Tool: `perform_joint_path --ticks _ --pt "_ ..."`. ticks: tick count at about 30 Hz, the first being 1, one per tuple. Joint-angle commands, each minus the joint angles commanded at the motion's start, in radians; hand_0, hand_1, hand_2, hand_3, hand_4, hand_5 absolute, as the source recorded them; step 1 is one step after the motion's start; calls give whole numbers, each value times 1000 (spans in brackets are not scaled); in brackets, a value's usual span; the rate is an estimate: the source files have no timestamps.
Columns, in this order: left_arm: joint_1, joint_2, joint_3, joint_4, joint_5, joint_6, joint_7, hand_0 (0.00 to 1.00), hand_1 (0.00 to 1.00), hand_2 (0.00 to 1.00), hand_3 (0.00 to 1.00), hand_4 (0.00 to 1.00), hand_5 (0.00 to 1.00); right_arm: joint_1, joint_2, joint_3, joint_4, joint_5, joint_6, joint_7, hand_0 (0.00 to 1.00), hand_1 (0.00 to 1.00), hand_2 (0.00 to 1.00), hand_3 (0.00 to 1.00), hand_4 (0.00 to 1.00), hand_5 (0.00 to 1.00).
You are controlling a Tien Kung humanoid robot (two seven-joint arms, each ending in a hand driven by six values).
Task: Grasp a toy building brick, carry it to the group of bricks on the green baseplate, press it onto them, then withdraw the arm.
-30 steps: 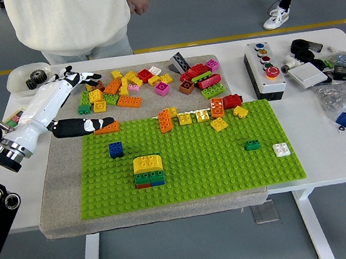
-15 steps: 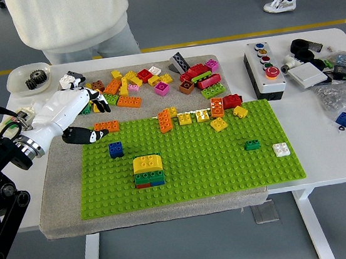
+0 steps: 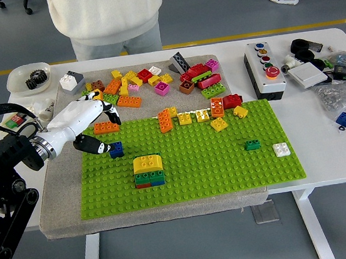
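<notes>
On the green baseplate [image 3: 227, 161], the stacked brick group [image 3: 148, 171] stands near the front. The left hand [image 3: 93, 123] hovers just beside a blue brick [image 3: 116, 150], fingers loosely spread, holding nothing. Beyond, on the desk [image 3: 326, 142], a white bowl [image 3: 18, 76] contains black gears [image 3: 37, 80]. No legible writing.

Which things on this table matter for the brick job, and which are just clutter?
Job:
left hand, over the baseplate's left edge
green baseplate
stacked bricks
blue brick
orange brick
loose brick pile

Lying about:
button box
bowl of gears
white box
person at far side
</notes>
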Motion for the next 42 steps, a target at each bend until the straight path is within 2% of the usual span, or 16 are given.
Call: perform_joint_path --ticks 1,6,7,12,13,18,19,20,28,30,31,36,37,42 --pt "-6 -2 3 10 0 -5 3 998 801 631 625 998 108 0 0 0 0 0 0 0 746 647 728 626 886 479" --pt "-30 -9 11 36 0 -21 11 998 801 631 625 998 108 -1 -1 -2 0 0 2 0 746 647 728 626 886 479" --pt "-33 -10 11 38 0 -22 12 998 800 605 601 911 100 -1 -1 -2 0 0 2 1 746 647 727 626 887 480" --pt "-60 -19 11 58 0 -13 18 998 800 605 601 911 100 1 -1 -5 0 0 5 3 746 647 727 626 887 480" --pt "-63 -20 11 60 0 -11 19 998 786 500 510 592 2 1 -1 -5 0 0 5 3 746 647 727 626 889 481" --pt "-75 -27 12 72 0 10 19 998 786 500 510 592 2 1 -2 -7 0 0 6 3 746 647 727 626 889 481" --pt "-75 -27 12 72 0 11 18 998 782 492 500 552 2 1 -2 -7 0 0 6 3 746 648 726 626 889 482" --pt "-77 -28 13 76 0 13 17 998 782 492 500 552 2 1 -2 -8 0 0 7 3 746 648 726 626 889 482" --pt "-80 -30 16 84 0 8 16 998 780 491 502 539 2 1 -3 -7 0 0 8 3 745 647 726 627 890 483" --pt "-81 -30 16 83 0 -4 16 998 780 491 502 539 2 1 -3 -6 0 0 7 3 745 647 726 627 890 483" --pt "-81 -29 17 81 0 -18 15 998 786 536 570 565 2 1 -3 -5 0 0 7 3 746 647 726 628 892 484" --pt "-86 -28 22 80 0 -66 17 998 786 536 570 565 2 2 -3 -2 0 0 7 2 746 647 726 628 892 484" --pt "-89 -29 25 84 0 -76 19 998 802 584 601 663 2 2 -3 -2 0 0 6 2 746 647 726 629 893 484" --pt "-95 -34 30 99 0 -90 24 998 802 584 601 663 2 3 -3 -1 0 0 7 1 746 647 726 629 893 484"
